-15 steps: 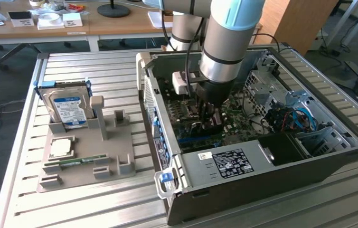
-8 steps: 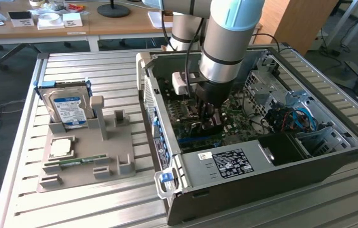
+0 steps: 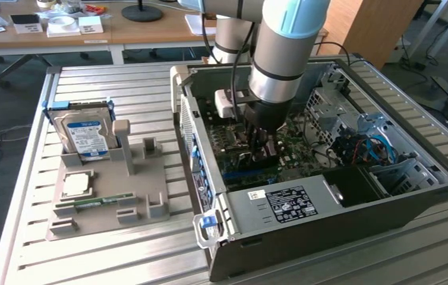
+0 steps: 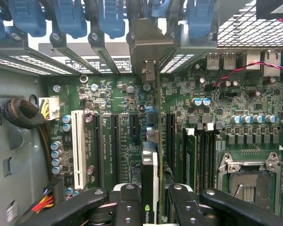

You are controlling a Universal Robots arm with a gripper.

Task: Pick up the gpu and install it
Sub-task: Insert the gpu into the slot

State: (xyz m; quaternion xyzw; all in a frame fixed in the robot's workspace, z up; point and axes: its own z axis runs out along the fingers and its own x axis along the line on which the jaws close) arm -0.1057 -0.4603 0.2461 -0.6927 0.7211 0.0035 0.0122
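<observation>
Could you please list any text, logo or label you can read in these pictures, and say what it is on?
No wording is legible.
Green logo mark on the gpu edge: no letters readable.
Hard drive label: too blurred.
Power supply sticker: too small.
Motherboard silkscreen: too small.

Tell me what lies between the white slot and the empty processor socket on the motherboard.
In the wrist view, black slots and the gpu, edge-on in the claw, lie between white slot and socket.

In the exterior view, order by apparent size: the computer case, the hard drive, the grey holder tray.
1. computer case
2. grey holder tray
3. hard drive
Apparent size only.
</observation>
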